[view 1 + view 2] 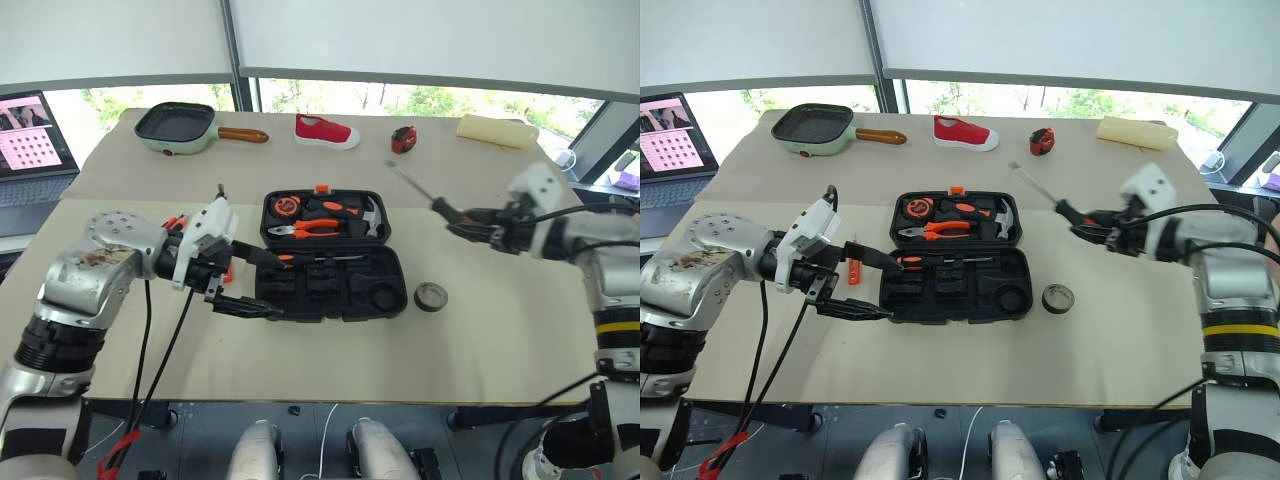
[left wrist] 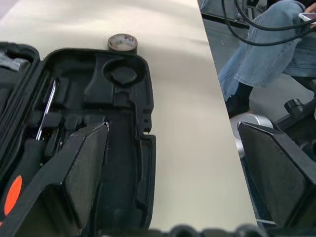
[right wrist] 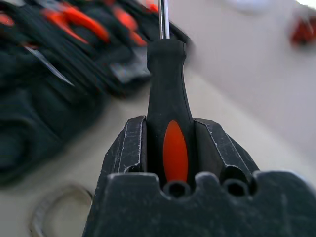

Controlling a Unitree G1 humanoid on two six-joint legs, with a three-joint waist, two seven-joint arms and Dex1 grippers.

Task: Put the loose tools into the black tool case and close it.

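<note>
Status: partly loaded, case not yet closed. Black tool case [image 1: 333, 256] lying open at centre of head view, lid half toward upper frame, tray half toward lower frame. Lid half already stocked with orange-handled pliers, a hammer and other orange-and-black pieces. Tray half mostly bare: one slim screwdriver [image 1: 320, 258] seated along its upper edge, round recess at its right end unfilled, several other recesses dark and apparently vacant. Right gripper [image 3: 170, 148] raised at centre right of head view, well clear of the table, fingers clamped on the black-and-orange handle of a second screwdriver [image 1: 425, 195], shaft pointing toward upper left of frame, tip short of the case. Left gripper [image 1: 240, 280] at left edge of the case, fingers spread wide, nothing held; one finger over the tray's left end, the other out past the near rim. Small dark tape roll [image 1: 431, 296] flat on the table just right of the tray, untouched. Orange item [image 1: 853, 270] beside the left hand, partly hidden, kind not determinable. Remaining, as judged: seat held screwdriver in a tray recess, place tape roll in round recess, collect any tool at left, fold lid over, fasten orange latch [image 1: 321, 188].
</note>
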